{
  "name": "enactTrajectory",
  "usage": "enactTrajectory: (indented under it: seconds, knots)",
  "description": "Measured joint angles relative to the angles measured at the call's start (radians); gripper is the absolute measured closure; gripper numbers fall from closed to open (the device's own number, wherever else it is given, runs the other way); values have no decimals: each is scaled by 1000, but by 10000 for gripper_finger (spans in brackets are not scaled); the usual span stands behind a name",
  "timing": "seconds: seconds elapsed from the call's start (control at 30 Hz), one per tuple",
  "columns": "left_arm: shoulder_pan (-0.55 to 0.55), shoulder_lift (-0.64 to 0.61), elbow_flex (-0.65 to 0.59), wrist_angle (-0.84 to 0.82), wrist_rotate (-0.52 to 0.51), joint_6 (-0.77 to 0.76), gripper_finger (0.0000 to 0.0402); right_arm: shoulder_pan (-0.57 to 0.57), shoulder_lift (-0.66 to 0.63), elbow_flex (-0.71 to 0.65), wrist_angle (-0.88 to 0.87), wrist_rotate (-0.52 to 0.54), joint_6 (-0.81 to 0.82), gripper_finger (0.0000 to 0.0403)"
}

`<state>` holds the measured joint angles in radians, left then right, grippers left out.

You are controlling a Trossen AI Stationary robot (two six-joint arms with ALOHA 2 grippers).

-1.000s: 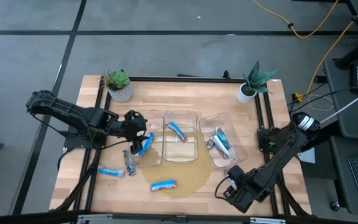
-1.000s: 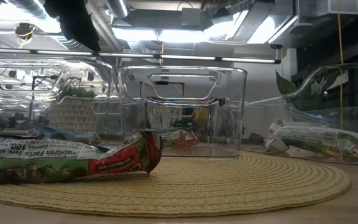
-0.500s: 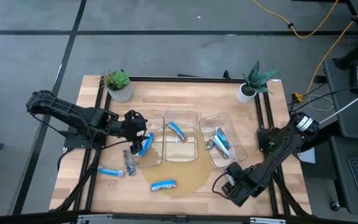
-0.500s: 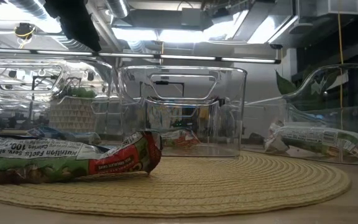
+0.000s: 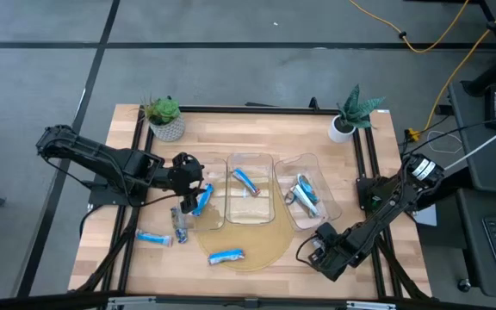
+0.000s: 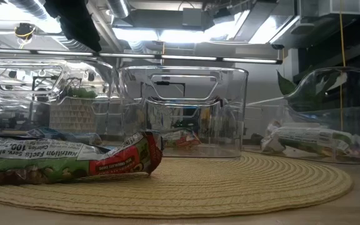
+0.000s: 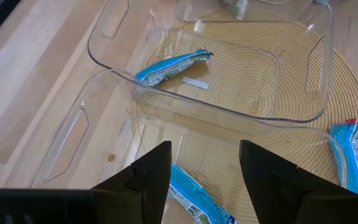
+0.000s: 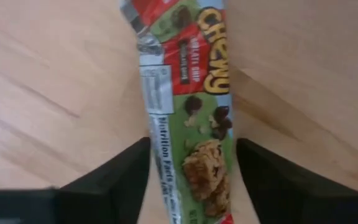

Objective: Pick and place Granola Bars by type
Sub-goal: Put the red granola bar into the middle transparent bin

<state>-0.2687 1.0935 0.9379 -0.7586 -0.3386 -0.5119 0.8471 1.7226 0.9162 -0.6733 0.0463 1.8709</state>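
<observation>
Between the right gripper's [image 8: 191,180] spread fingers lies a granola bar [image 8: 188,106].

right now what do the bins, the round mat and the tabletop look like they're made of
Bins: clear hard plastic, glossy; you see straight through the walls, which catch glare.
Round mat: woven straw or similar fibre, matte; ribbed concentric coils.
Tabletop: light wood, likely butcher-block; visible plank strips and grain, smooth finish.

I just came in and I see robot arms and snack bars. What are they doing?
Two robot arms are sorting wrapped granola bars into clear plastic bins. The right hand is low over the wooden table, its open fingers on either side of a green-and-red Chewy bar, not squeezing it yet. The left hand hovers open over a bin with a blue bar below it.
</observation>
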Motion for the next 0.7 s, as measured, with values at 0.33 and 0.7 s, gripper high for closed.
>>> enactTrajectory:
  seconds: [0.33,0.7]
  knots:
    - [0,0,0,0,3,-1,221,-1,9,37,-42,-17,7,321]
    - [0,0,0,0,4,1,221,23,8,158,-51,-49,-14,367]
